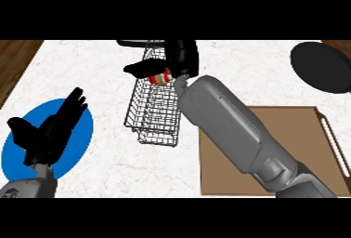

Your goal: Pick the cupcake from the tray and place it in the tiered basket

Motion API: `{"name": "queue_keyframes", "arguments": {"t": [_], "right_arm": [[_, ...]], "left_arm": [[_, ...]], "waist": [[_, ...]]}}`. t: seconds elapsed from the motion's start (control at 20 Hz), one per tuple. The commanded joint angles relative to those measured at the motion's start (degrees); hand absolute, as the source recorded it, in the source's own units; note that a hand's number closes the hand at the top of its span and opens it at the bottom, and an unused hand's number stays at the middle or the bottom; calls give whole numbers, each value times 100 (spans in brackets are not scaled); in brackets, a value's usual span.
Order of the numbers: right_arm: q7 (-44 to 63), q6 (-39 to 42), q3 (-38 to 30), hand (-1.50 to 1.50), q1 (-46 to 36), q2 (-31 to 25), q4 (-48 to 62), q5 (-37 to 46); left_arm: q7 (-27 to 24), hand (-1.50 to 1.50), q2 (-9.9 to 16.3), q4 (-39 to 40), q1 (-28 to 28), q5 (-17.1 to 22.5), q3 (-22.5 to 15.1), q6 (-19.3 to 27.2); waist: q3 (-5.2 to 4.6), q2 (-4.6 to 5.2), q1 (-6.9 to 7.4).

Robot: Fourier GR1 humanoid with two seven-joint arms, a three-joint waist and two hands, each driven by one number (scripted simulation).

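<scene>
My right hand (pixel 175 58) reaches over the wire tiered basket (pixel 154 114) near the back of the counter, fingers and thumb spread open, letting go of the cupcake (pixel 159 77). Only a bit of red and pale wrapper shows under the hand, in the basket's upper tier. The brown tray (pixel 302 153) lies at the right front, partly hidden by my right forearm. At the left front, over a blue plate (pixel 79 135), my left hand (pixel 48 130) rests open with fingers up.
A black round pan (pixel 321 67) sits at the back right. Wooden floor shows past the counter's left and right back corners. The white marble counter (pixel 89 65) spreads around the basket.
</scene>
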Motion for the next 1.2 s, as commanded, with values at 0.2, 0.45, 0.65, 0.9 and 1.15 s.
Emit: {"name": "queue_keyframes", "arguments": {"t": [0.2,0.45,0.65,0.9,1.15], "right_arm": [[-602,-30,-1265,-150,430,-245,-780,-976],[-639,-1,-1795,-150,855,-950,-1229,-1063],[-305,297,-2221,-150,1081,-1543,-1609,-1265],[-687,1009,-2933,-150,1513,-2179,-1668,-1760],[-776,1905,-3407,-150,2004,-2933,-1792,-2122]], "left_arm": [[51,0,-84,42,-41,-97,18,131],[91,0,-146,-430,475,-149,-94,133],[-47,0,190,-219,442,157,322,-210],[447,0,95,-397,46,163,263,-66],[-263,0,-120,212,-47,-138,149,-31]], "waist": [[4,-24,-153],[5,-53,-166],[0,-52,-190],[3,-31,-166],[-1,-19,-188]]}}
